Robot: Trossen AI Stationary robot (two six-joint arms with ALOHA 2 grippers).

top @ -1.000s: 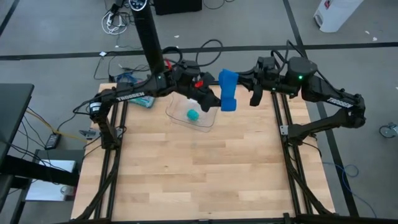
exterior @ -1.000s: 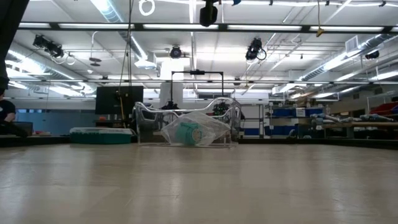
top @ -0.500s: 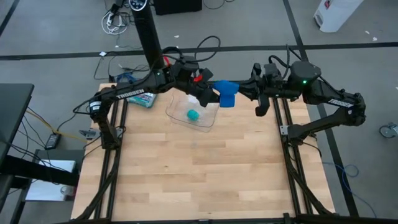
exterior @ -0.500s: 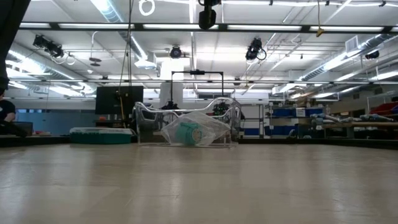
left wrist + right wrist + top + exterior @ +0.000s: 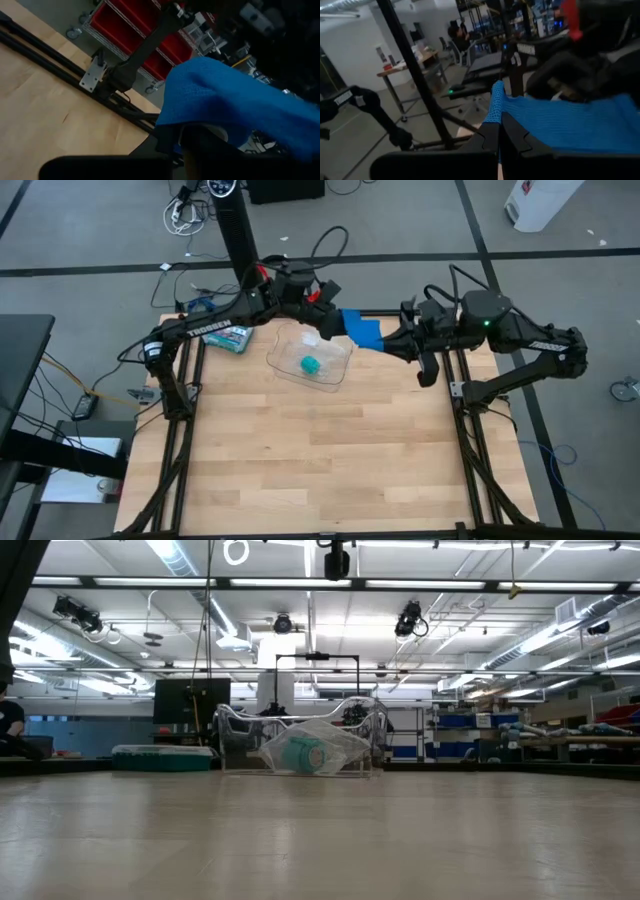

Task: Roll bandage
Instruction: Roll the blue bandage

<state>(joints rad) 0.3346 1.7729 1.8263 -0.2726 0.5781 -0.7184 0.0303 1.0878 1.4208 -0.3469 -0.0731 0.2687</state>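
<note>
The bright blue bandage point(image 5: 361, 330) hangs in the air as a short strip between my two grippers, above the table's far edge. My left gripper point(image 5: 328, 323) is shut on its left end and my right gripper point(image 5: 392, 345) on its right end. In the right wrist view the bandage point(image 5: 560, 125) runs from my fingers across to the left gripper. In the left wrist view the bandage point(image 5: 235, 105) drapes over my fingers. My left gripper holds the bandage's left end point(image 5: 172, 120), coming nearly level from the table's left. The cloth folds over the fingers and hides the place of contact. The bandage is clear of the table. My right gripper pinches the bandage's right end point(image 5: 495, 107) between its two fingers point(image 5: 512, 137), level, from the table's right. The cloth stretches away from them toward the left gripper, spread flat and clear of the table.
A clear plastic container point(image 5: 309, 358) with a small teal-green roll point(image 5: 311, 365) stands on the table just below the grippers, also seen as the container point(image 5: 300, 748) in the low view. A green-and-white box point(image 5: 232, 338) lies at the far left. The wooden table point(image 5: 320, 460) stretches toward the near edge.
My right gripper has swung toward the table's near edge and my left gripper toward the far edge, both still shut on the bandage. The bandage, which ran from far to near, now slants flat between the two grippers.
</note>
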